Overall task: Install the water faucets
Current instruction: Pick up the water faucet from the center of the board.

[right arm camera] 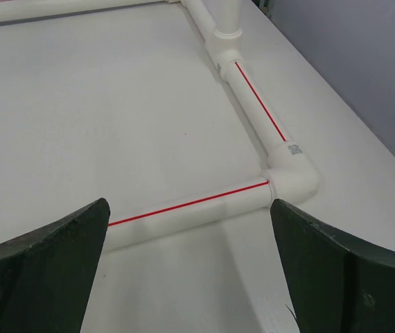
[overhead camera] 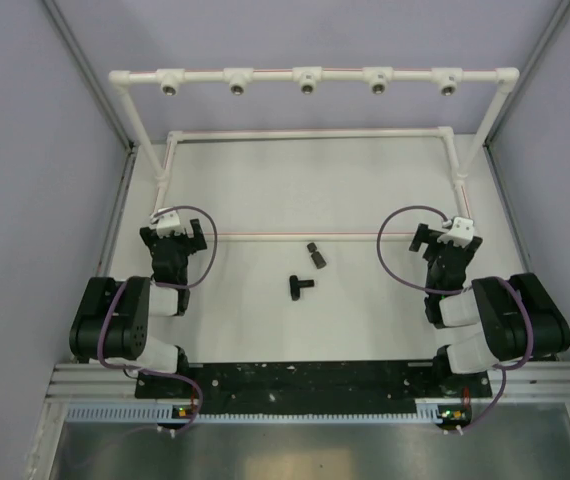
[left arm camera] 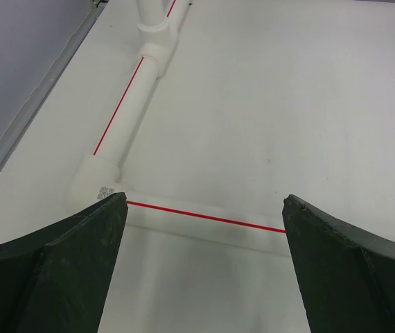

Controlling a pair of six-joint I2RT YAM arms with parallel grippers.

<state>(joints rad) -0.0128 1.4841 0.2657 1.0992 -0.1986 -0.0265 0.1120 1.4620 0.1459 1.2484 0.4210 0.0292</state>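
Two small black water faucets lie loose on the white table between the arms: a stubby one (overhead camera: pixel 316 255) and, nearer, a T-shaped one (overhead camera: pixel 300 285). The white pipe frame's raised bar (overhead camera: pixel 205 74) at the back carries several metal-ringed sockets (overhead camera: pixel 307 84). My left gripper (overhead camera: pixel 173 233) (left arm camera: pixel 204 201) is open and empty, to the left of the faucets and just short of the frame's front pipe (left arm camera: pixel 197 223). My right gripper (overhead camera: pixel 448 238) (right arm camera: pixel 187 205) is open and empty, to their right, facing the same pipe (right arm camera: pixel 183 209) near its corner elbow (right arm camera: pixel 293 173). Neither wrist view shows a faucet.
The frame's base rectangle (overhead camera: pixel 310 133) lies flat on the table, with uprights at the left (overhead camera: pixel 137 125) and right (overhead camera: pixel 487 120). Purple walls (overhead camera: pixel 25 150) close in both sides and the back. A black strip (overhead camera: pixel 305 378) and metal rail run along the near edge.
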